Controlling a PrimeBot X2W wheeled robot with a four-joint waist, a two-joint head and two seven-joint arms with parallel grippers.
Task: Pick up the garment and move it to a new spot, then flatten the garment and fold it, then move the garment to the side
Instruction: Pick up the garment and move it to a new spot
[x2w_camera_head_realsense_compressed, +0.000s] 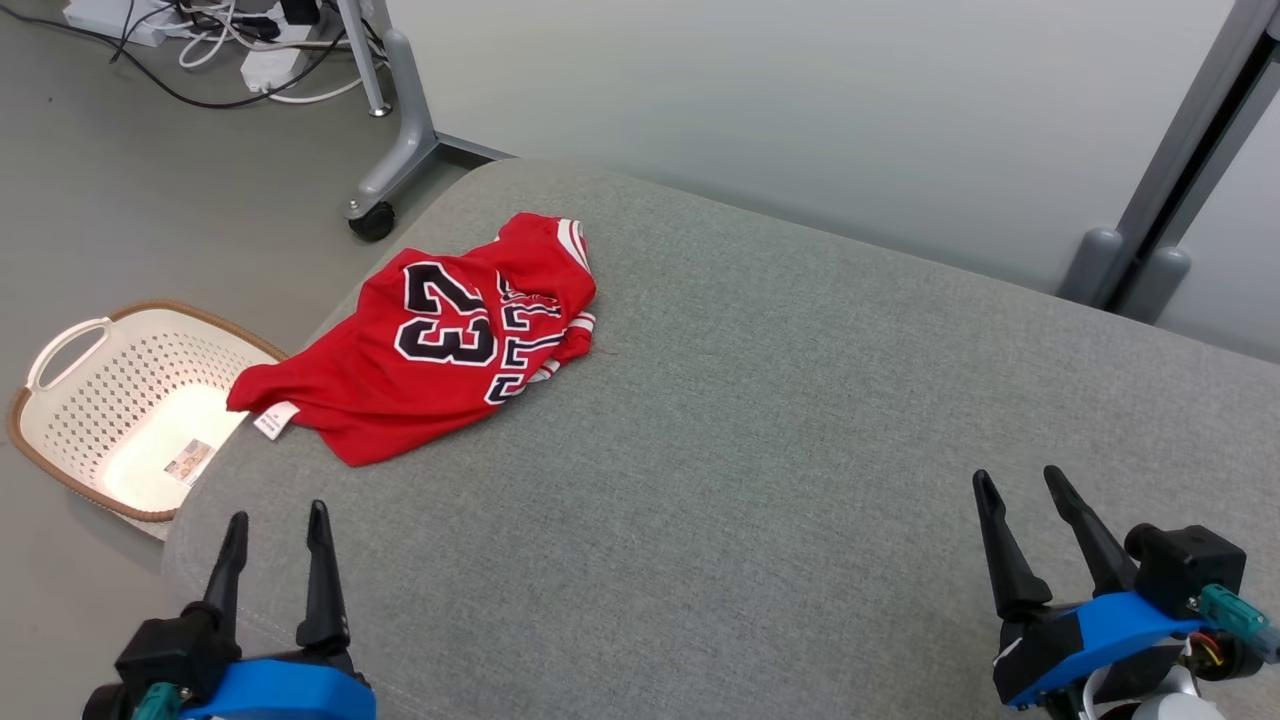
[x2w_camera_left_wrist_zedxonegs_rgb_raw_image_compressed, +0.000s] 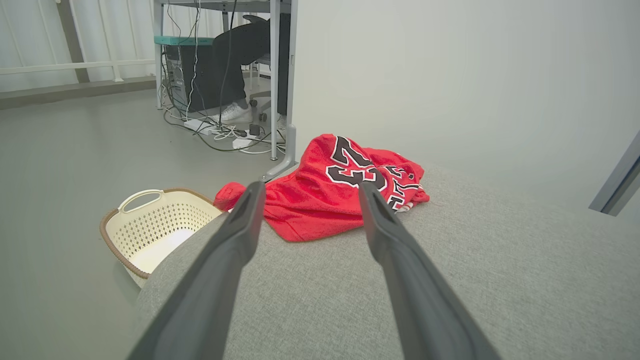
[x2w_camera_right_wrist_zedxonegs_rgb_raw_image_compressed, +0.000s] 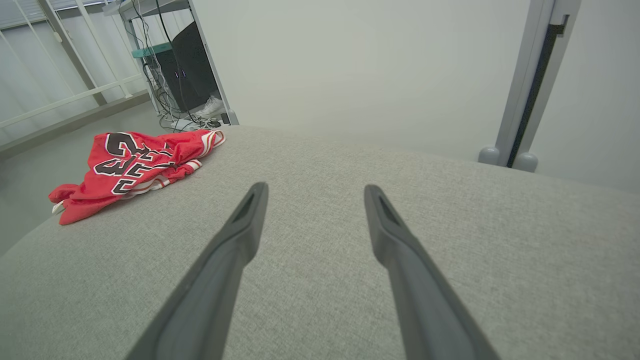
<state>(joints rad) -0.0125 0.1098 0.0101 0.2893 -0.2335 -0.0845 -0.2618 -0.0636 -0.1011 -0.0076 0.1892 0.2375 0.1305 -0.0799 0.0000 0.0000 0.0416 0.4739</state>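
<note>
Garment: red jersey lies crumpled on the far left part of the grey padded surface, and its near-left corner reaches the edge above the white basket on the floor.
Long axis: it runs on a diagonal in the head view, from the tagged corner at near left up to the striped trim at far right.
Left gripper: fingers are spread wide and empty, hovering over the near-left edge of the surface. The jersey sits straight ahead, framed between the two tips in the left wrist view.
Right gripper: fingers are also released and carry nothing. It's well apart from the cloth, which sits far off to its left in the right wrist view.
Nearer arm: the left, clearly.
Step in hand: I'd say the first pick-up hasn't begun, with no contact yet.
Next move, as I read it: left reaches forward for the near edge of the jersey, and right has to cross leftward to join.
</note>
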